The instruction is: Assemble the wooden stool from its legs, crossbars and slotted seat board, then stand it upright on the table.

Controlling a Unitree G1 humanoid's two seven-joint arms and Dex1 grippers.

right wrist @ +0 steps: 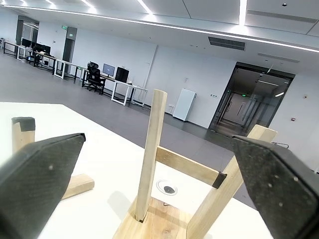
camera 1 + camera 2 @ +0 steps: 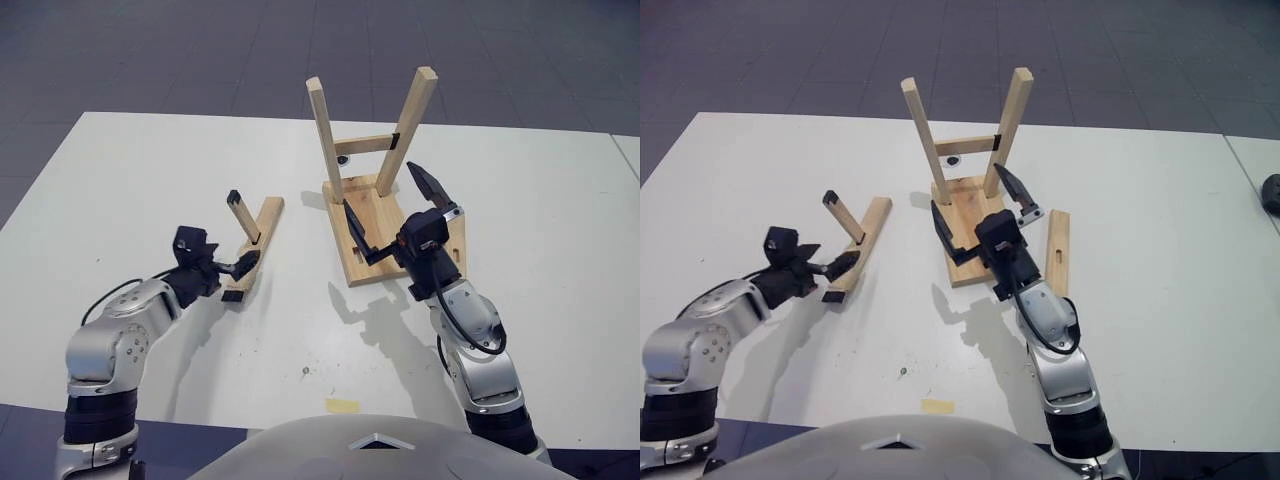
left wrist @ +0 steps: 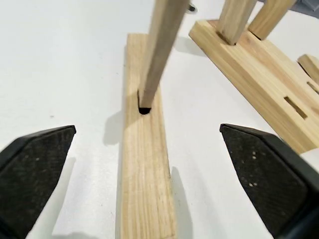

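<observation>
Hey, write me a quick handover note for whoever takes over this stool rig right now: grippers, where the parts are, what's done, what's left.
Left gripper: open, fingers either side of the near end of the lying leg, not closed on it.
Right gripper: open, above the seat board.
Parts: the seat board lies flat on the table. Two upright legs stand in it, joined by a crossbar. The lying leg has a second crossbar plugged in. A loose leg lies right of the board.
Done: first leg pair seated.
Left: join the loose leg, seat that pair, stand the stool upright.
</observation>
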